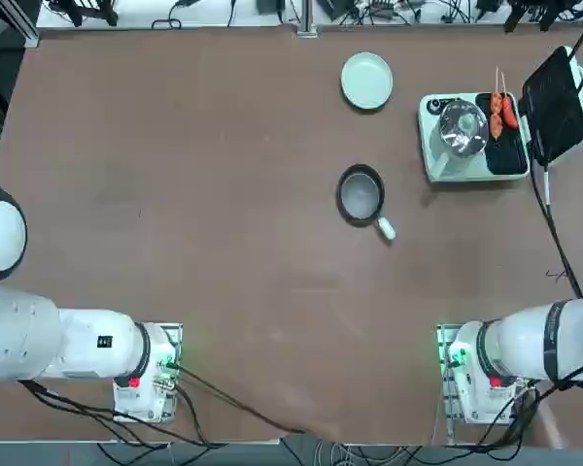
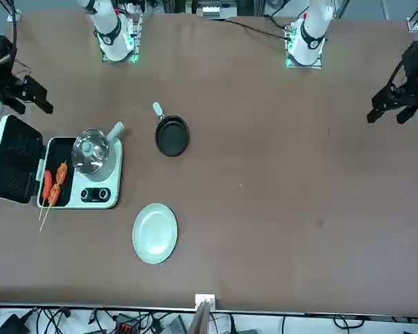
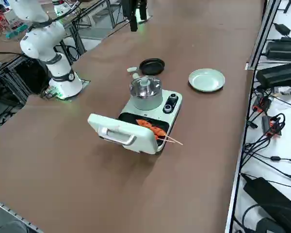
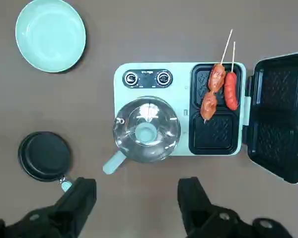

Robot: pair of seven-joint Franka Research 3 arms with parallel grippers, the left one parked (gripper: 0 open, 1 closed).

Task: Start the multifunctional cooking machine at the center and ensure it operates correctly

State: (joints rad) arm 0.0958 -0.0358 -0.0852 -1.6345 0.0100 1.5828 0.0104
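- The multifunctional cooking machine (image 1: 471, 139) sat toward the far right of the table (image 1: 175, 194), not at its middle, with its hinged black lid (image 1: 556, 105) thrown open toward the robot's right.
- On the machine, the round glass-lidded pot (image 4: 146, 130) stood beside the black grill plate (image 4: 214, 131), and two skewered sausages (image 4: 219, 91) lay across the grill's far half.
- Two small dark knobs (image 4: 147, 78) showed along the machine's far edge, next to the pot.
- A black cord (image 1: 556, 233) hung from the robot's right arm.
- The right gripper (image 4: 137, 198) hung high above the table, looking straight down on the machine, touching nothing.
- Its fingers (image 4: 82, 196) stood wide apart with only bare table between them.
- From across the table, the right gripper (image 2: 21, 94) showed up at the top middle of the view.
- The small dark frying pan (image 1: 360, 194) with its white handle rested near the table's middle, well apart from the machine.
- The round pale green plate (image 1: 366, 80) lay farther out, near the machine's left side, not touching it.
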